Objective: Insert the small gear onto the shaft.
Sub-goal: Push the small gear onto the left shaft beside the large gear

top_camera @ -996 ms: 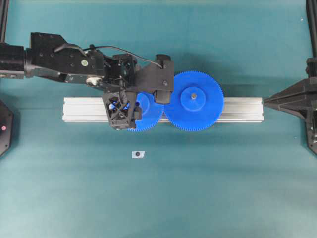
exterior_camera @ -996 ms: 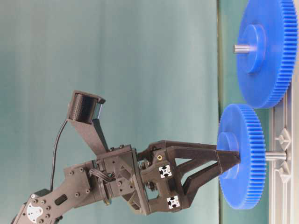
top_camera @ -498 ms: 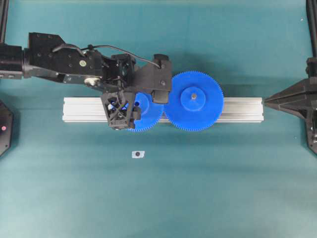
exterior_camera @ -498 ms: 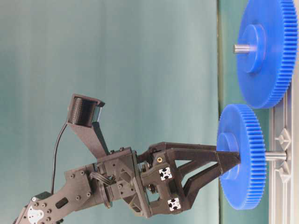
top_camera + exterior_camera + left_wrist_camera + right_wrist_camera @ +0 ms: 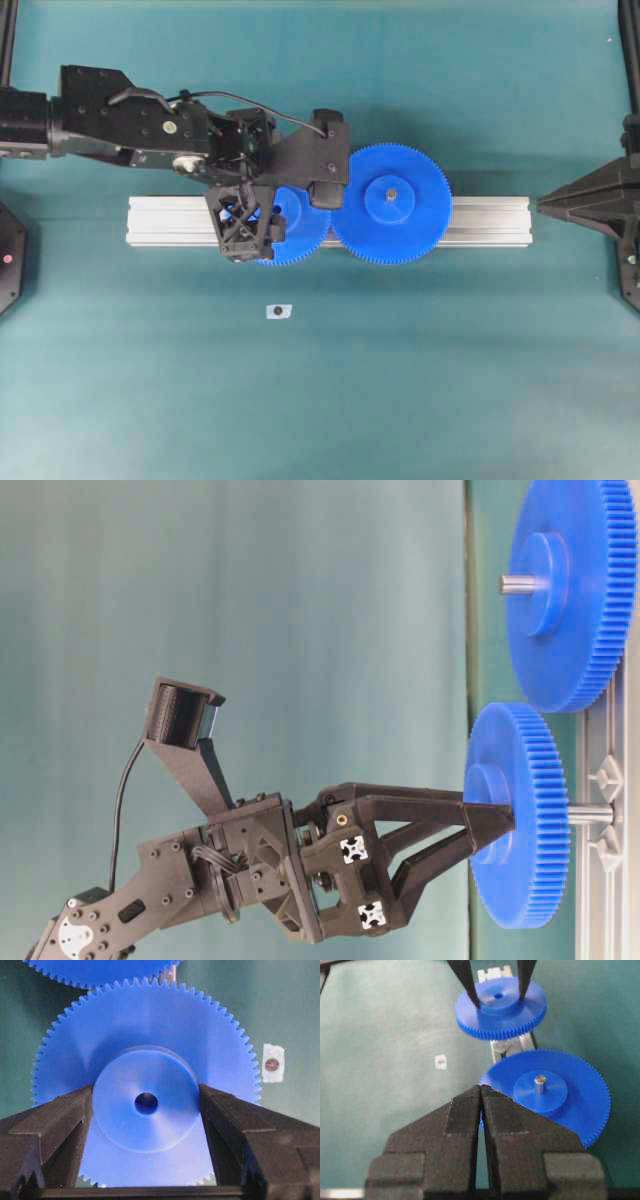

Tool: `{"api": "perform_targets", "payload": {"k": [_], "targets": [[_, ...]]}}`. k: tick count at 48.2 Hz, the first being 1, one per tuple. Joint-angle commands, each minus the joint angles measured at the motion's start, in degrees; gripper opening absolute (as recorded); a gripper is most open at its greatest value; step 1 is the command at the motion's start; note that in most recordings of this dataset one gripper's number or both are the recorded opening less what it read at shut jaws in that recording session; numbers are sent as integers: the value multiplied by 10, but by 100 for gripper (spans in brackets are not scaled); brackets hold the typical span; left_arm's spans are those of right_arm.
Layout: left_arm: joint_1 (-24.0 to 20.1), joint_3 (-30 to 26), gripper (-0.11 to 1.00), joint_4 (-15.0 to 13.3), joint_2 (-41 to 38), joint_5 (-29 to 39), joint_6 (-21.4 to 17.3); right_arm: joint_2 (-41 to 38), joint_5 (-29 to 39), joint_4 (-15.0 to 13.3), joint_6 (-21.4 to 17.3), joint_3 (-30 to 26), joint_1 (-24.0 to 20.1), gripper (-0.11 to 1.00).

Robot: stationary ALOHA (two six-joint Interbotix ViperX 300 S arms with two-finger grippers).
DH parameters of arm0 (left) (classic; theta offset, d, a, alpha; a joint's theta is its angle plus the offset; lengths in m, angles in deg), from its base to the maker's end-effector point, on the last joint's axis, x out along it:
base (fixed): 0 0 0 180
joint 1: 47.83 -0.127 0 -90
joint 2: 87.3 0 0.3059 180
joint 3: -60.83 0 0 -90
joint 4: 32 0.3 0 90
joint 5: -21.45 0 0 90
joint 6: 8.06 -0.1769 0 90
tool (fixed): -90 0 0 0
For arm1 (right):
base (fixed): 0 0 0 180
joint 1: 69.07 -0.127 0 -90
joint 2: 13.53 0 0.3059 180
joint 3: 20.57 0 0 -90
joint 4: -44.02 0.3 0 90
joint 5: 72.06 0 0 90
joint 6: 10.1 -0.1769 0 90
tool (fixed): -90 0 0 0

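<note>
My left gripper (image 5: 490, 830) clamps the small gear's (image 5: 520, 815) hub; the shaft (image 5: 590, 815) runs straight ahead, partly engaged. Right gripper (image 5: 481, 1091) closed, idle.

My work surface is a teal table (image 5: 420, 380). A silver aluminium rail (image 5: 170, 220) lies across its middle. Just in front of the rail, toward the near edge, a small white tag (image 5: 278, 311) with a dark dot lies flat on the table.
</note>
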Motion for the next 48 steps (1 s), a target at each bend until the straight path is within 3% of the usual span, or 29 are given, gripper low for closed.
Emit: {"api": "perform_targets", "payload": {"k": [1,5,11,48], "targets": [[-11,-4,70,3,2,-1,1,-4,-3,1,-5,-8,2,8],[-11,-11,73,4,3,-2,3,-4,-3,1,-5,-9,2,8],[-12,-12,93,3,2,-4,3,-4,4,1,-5,-9,2,8],[-9,-45,91,3,35,28,0,-4,8,1,-6,-10,2,8]]}}
